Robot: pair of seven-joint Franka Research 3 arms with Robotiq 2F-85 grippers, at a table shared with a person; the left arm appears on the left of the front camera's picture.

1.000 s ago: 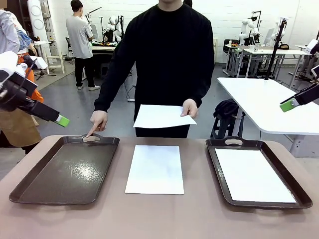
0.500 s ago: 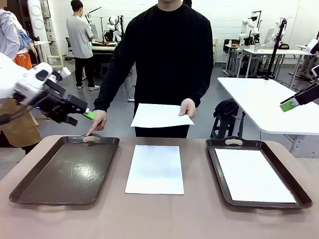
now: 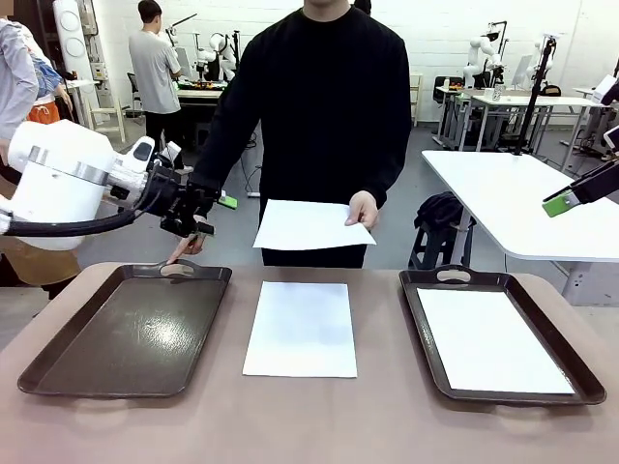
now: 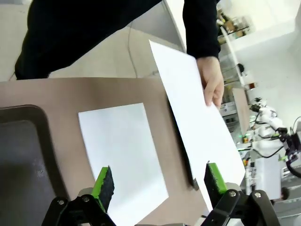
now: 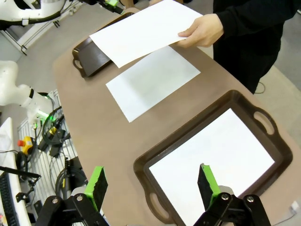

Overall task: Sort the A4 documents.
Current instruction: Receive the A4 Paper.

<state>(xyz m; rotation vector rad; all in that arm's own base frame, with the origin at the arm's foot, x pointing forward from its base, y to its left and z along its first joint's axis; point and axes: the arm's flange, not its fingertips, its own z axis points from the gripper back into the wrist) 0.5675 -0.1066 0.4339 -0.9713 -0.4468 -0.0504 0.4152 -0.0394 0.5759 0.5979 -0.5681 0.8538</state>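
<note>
A person across the table holds one white A4 sheet in one hand, above the table's far edge. A second sheet lies flat in the middle of the table. A third sheet lies in the right tray. The person's other hand points at the handle of the bare left tray. My left gripper hangs open in the air, left of the held sheet. High at the far right, my right gripper is open.
A white side table stands behind the right tray. Other people and work tables are farther back in the room. Bare brown tabletop runs along the near edge.
My left arm has swung right and down, from the far left toward the sheet in the person's hand. The held sheet shifted slightly. The right arm has not moved.
</note>
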